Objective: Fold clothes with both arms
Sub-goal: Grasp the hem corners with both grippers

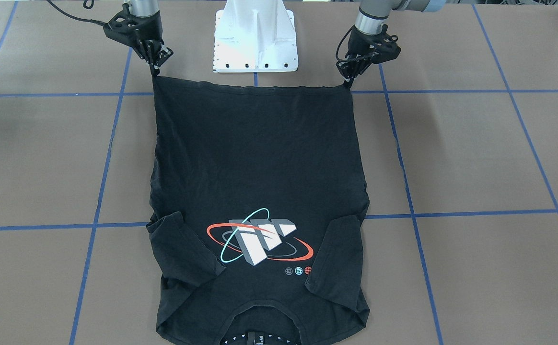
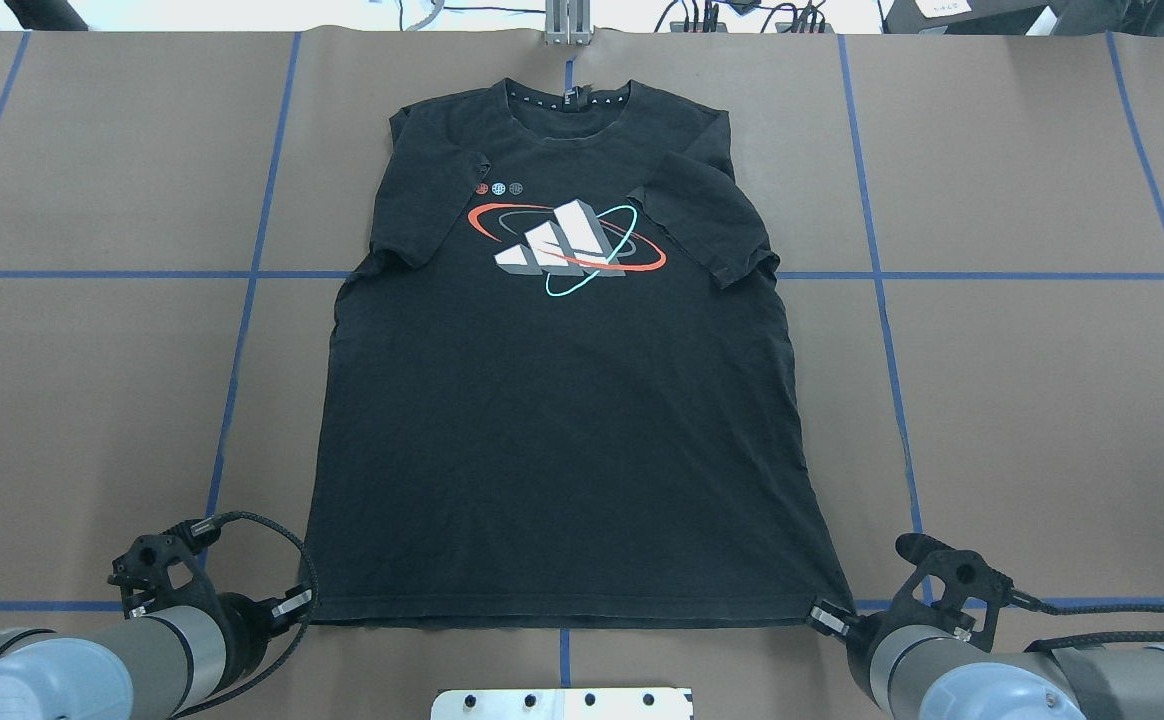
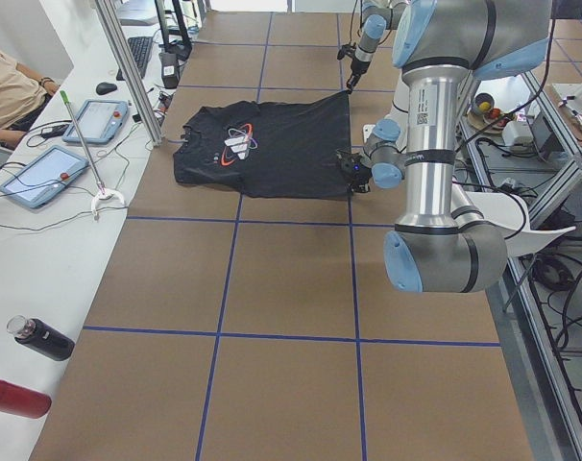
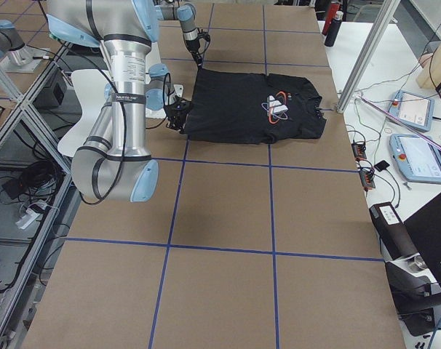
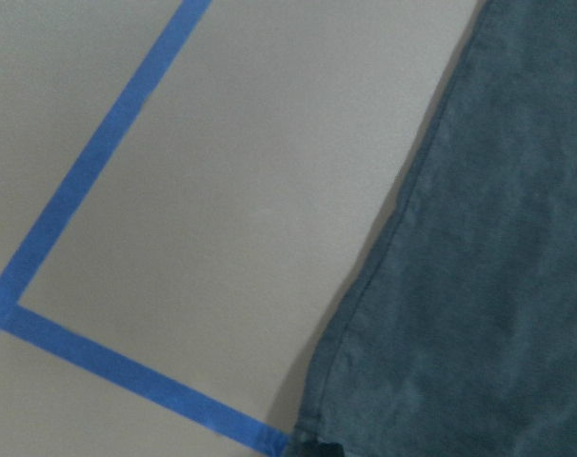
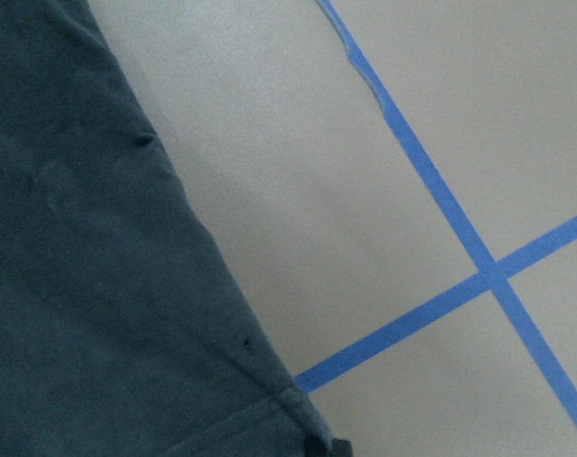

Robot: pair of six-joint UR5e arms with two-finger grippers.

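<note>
**Workpiece position.** The black T-shirt (image 2: 562,420) was laid flat, chest side up, on the brown table (image 2: 1042,400), which was marked with a blue tape grid (image 2: 92,272). The collar (image 2: 567,95) was pointed away from the robot. The bottom hem (image 2: 502,612) was placed nearest the white pedestal base (image 1: 255,43). Both short sleeves (image 2: 712,225) were folded inward over the front, one at each side of the orbit logo (image 2: 567,245). The logo was left uncovered.

**End effectors.** The left gripper (image 2: 294,603) was set at the hem corner on the robot's left, with its fingers pressed together on the cloth of that corner. The right gripper (image 2: 824,615) was set at the opposite hem corner and was likewise pinched onto the fabric. In the front-facing view, the hem was drawn in a nearly straight line between the two grippers. Each corner was pulled to a small point at the fingertips.

**Wrist views.** Only a side edge of the shirt, the bare table and tape lines were shown. The fingers could not be made out there.

**Arms.** The left arm (image 3: 430,144) and the right arm (image 4: 126,87) were each bent down toward their own hem corner.
</note>
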